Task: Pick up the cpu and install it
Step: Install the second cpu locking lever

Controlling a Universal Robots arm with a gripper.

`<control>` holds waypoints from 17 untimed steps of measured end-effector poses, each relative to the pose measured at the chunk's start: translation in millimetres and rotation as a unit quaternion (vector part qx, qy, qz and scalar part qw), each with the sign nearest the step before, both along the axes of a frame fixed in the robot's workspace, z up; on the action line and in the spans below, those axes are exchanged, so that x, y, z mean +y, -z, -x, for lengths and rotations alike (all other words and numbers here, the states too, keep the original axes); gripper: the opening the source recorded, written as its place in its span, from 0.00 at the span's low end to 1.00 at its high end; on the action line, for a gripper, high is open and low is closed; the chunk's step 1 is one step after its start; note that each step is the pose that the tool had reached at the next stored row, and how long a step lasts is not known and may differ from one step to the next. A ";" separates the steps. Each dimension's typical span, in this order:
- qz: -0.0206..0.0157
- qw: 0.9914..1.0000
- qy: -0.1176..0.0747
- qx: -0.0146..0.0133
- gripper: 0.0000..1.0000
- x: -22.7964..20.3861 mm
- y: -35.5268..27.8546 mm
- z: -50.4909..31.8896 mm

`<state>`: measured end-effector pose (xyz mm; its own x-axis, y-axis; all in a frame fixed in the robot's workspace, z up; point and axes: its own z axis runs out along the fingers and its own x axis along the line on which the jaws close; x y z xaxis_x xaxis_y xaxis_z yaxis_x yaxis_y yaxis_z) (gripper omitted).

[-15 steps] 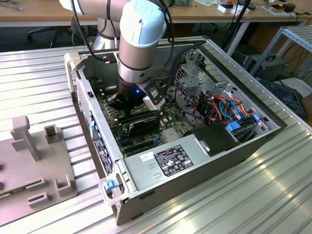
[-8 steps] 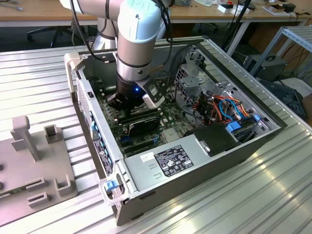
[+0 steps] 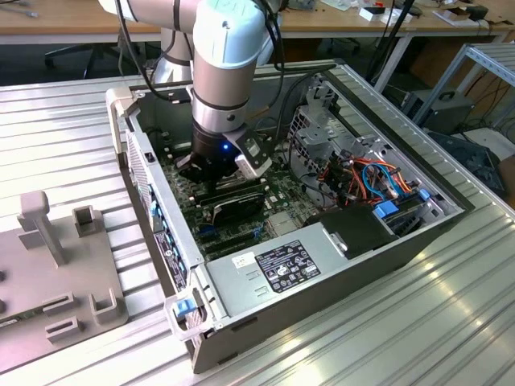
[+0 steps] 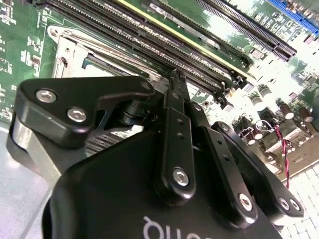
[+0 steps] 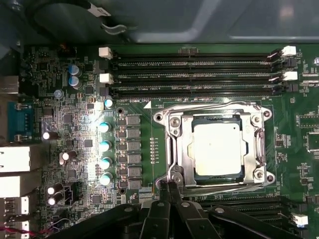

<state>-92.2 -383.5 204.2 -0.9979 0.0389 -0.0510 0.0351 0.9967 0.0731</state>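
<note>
Item: small flat square cpu (image 5: 218, 148) with a dull silver-grey metal top. Location: seated inside the square metal-framed socket (image 5: 175, 144) on the green motherboard (image 5: 79, 149), the frame lying around its edges, as the first wrist view records.

Item: black two-finger gripper (image 5: 168, 186). State: fingers drawn together, tips touching or nearly so, holding nothing. Position: tips at the edge of the socket frame, just beside the cpu and not touching it. In the second wrist view the gripper (image 4: 175, 79) appears from behind, its linkage arms and silver screws in front, tips meeting close to the long black memory slots (image 4: 164, 37).

Item: long black memory slots (image 5: 194, 74), four rows, two with white end clips, on the far side of the socket from the gripper in the first wrist view. Beside the socket: a row of teal-topped capacitors (image 5: 103, 144).

Item: grey open computer case (image 3: 322, 281), lying on its side; the exterior view shows the grey and pale blue robot arm (image 3: 225, 64) reaching down into it. Contents toward the exterior view's right: orange and red cables (image 3: 366, 173); grey labelled power supply box (image 3: 282, 269) nearest the camera.

Surface: ribbed aluminium table (image 3: 418, 330). At the exterior view's left, a grey plastic fixture plate (image 3: 56, 265) with upright posts.

Room: wooden workbenches (image 3: 72, 20) behind.
</note>
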 end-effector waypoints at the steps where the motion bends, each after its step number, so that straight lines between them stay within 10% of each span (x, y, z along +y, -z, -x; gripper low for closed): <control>1: 0.001 1.000 0.000 0.000 0.11 0.0 -2.7 0.1; 10: 0.000 1.000 0.002 0.001 0.11 -0.2 -34.4 0.2; 17: 0.000 1.000 0.003 0.001 0.11 -0.2 -34.2 -9.7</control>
